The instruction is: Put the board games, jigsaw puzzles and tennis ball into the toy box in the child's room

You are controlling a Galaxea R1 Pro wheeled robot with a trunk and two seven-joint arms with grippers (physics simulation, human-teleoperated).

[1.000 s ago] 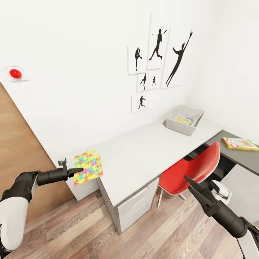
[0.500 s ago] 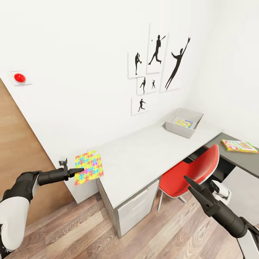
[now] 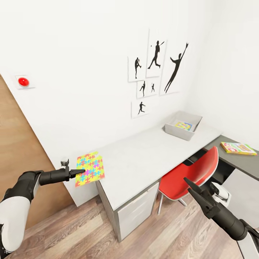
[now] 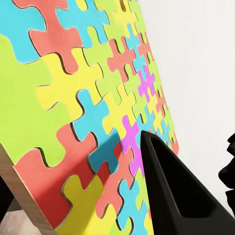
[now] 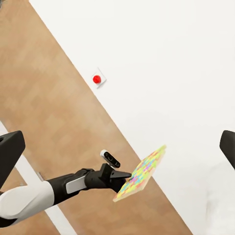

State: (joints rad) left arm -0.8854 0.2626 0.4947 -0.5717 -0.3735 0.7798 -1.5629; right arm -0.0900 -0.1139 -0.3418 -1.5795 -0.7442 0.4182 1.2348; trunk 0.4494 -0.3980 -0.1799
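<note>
Unmoved: left fingers [image 3: 80, 172] pinching jigsaw puzzle [image 3: 90, 168].

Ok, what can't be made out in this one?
- Toy box contents, head view: one colourful flat thing lies inside; the near wall and distance hide whether more is there.
- Flat board on the dark side unit, head view: print too small to read.
- Left gripper, left wrist view: the jigsaw puzzle hides one finger.

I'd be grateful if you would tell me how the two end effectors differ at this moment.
The left end effector is shut on the jigsaw puzzle, held beside the table's near end; the right end effector is open and carries nothing. The left points toward the table, whereas the right hovers in front of the red chair. Both have black fingers.
</note>
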